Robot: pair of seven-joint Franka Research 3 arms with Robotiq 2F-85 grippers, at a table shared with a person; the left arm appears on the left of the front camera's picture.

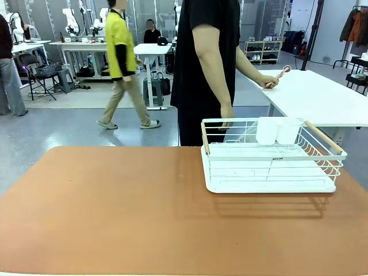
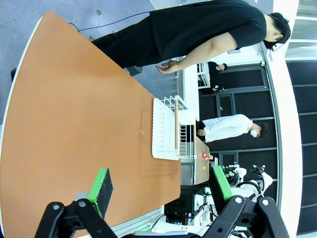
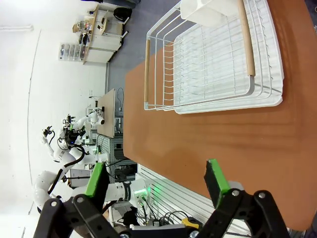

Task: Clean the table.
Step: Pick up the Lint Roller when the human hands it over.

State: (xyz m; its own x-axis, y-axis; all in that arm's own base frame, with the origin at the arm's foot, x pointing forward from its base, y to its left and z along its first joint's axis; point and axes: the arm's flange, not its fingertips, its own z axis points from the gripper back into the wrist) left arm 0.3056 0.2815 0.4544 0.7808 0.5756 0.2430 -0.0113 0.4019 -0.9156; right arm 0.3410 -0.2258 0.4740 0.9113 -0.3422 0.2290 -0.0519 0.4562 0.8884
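Rack (image 1: pixel 270 187) on table (image 1: pixel 115 213), right side

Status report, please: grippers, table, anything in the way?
Left gripper open, empty. Right gripper open, empty. Table holds white wire rack, far right. Person stands behind it.

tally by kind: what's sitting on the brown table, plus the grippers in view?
White wire rack: 1
White cup-like holders in the rack: 2 (cannot tell if they are joined)
Grippers, both open: 2 (left gripper, right gripper)
Total: 5
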